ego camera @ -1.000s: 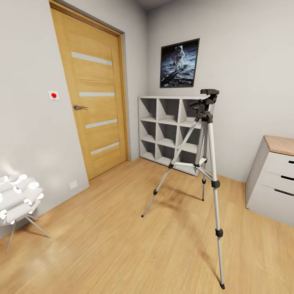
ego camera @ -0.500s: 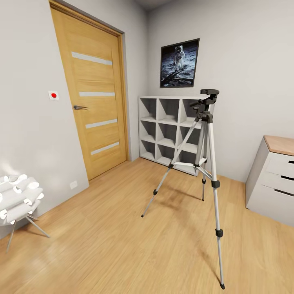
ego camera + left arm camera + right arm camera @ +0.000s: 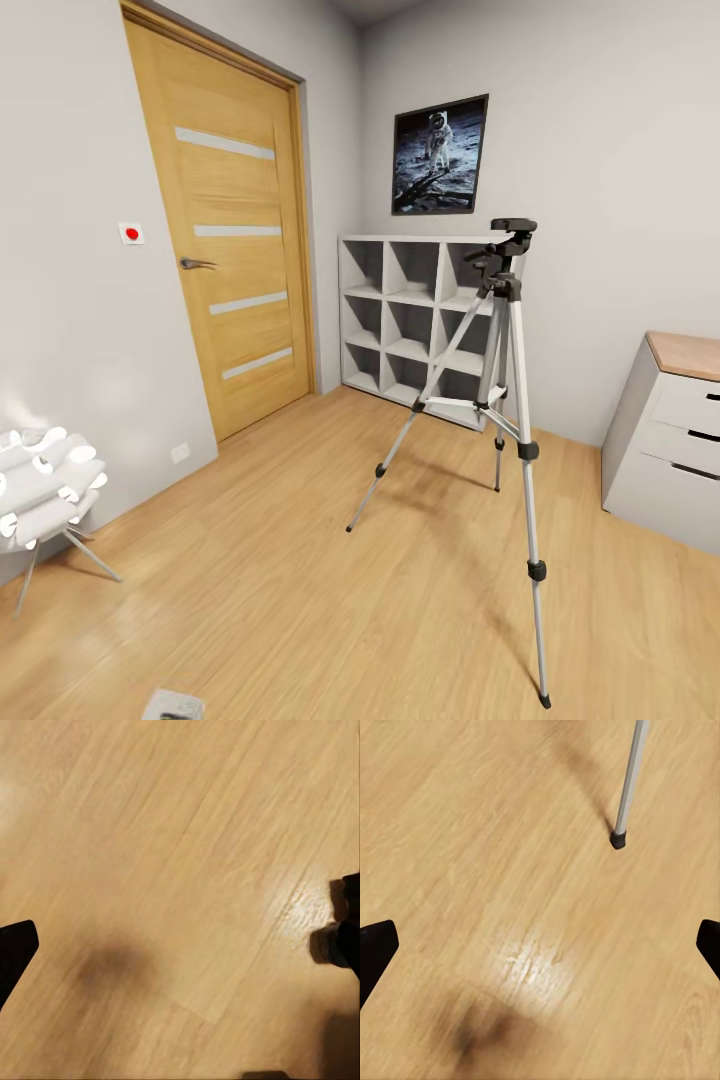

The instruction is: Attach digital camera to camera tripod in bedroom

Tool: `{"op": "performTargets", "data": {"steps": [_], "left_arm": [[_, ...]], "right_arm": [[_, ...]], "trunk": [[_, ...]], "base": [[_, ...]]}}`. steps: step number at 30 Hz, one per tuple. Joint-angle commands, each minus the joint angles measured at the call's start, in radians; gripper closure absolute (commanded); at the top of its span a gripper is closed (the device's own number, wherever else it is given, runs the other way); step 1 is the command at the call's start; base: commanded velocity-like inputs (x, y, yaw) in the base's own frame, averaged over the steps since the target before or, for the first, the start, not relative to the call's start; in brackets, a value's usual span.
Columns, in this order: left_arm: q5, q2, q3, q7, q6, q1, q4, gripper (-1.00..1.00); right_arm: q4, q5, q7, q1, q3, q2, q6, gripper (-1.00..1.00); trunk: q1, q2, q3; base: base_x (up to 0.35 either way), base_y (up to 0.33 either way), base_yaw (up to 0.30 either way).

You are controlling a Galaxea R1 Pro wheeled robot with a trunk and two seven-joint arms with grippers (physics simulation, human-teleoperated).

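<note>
Black-tipped left tool (image 3: 180, 952) and right tool (image 3: 540, 945) hang spread wide over light wood plank floor (image 3: 300, 560); silver-grey three-legged camera tripod (image 3: 505, 400) stands near white cube shelving (image 3: 410, 320).

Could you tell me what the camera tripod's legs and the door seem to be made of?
The camera tripod legs look like silver-grey metal tubing with a dull sheen, joined by black clamps and feet, probably plastic or rubber. The door looks like warm oak-toned wood, grain visible, with pale horizontal inlay strips and a grey metal-looking handle.
</note>
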Motion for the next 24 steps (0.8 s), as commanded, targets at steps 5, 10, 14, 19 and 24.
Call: {"op": "performTargets", "data": {"steps": [5,10,14,19,24], "left_arm": [[-0.001,0.017,-0.002,-0.129,0.017,-0.06,0.014,-1.0],[-0.003,0.061,-0.001,-0.265,0.008,-0.098,-0.01,-1.0],[-0.003,0.05,-0.001,-0.277,0.012,-0.115,-0.048,-1.0],[-0.003,0.037,-0.001,-0.281,0.013,-0.135,-0.06,-1.0],[-0.003,0.028,-0.001,-0.283,0.014,-0.152,-0.067,-1.0]], "right_arm": [[0.001,0.0,-0.002,0.0,0.0,0.0,-0.004,-1.0],[-0.009,0.0,-0.001,-0.001,-0.004,0.0,-0.027,-1.0],[-0.079,0.0,-0.001,-0.001,-0.005,0.0,-0.062,-1.0],[-0.247,-0.001,0.0,-0.001,-0.005,0.002,-0.069,-1.0],[-0.502,-0.003,-0.001,-0.003,0.062,0.008,-0.028,-1.0]], "trunk": [[0.0,0.0,-0.001],[0.0,0.0,-0.001],[0.0,0.0,-0.001],[0.0,0.0,-0.001],[0.0,0.0,-0.001]], "base": [[0.0,0.0,0.0],[0.0,0.0,0.0],[0.0,0.0,0.0],[0.0,0.0,0.0],[0.0,0.0,0.0]]}}
